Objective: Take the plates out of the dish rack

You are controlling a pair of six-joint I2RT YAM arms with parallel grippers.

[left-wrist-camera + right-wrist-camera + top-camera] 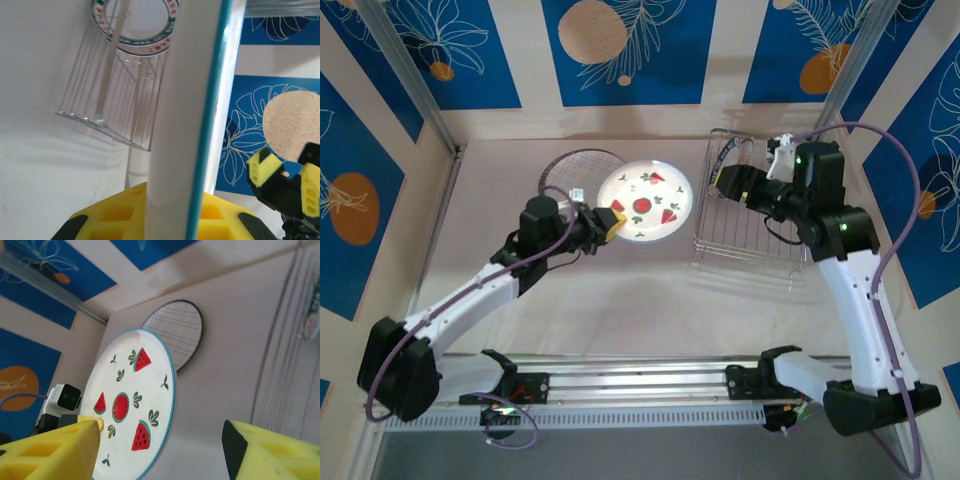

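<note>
My left gripper [612, 218] is shut on the rim of a white plate [645, 200] with red-green watermelon marks, holding it up left of the dish rack [750, 225]. In the left wrist view this plate [185, 115] stands edge-on between the yellow fingers [115, 215]. A plate with a red-lettered rim [135, 25] stands in the rack [115, 105]. A grey crosshatched plate [575, 170] lies flat on the table behind. My right gripper [725, 180] hangs open over the rack's left side, clear of the watermelon plate [130, 405].
The table is walled by blue-and-cream panels at the back and both sides, with metal posts in the corners. The crosshatched plate [177, 330] sits near the back left corner. Bare white table lies in front of the rack and between the two arms.
</note>
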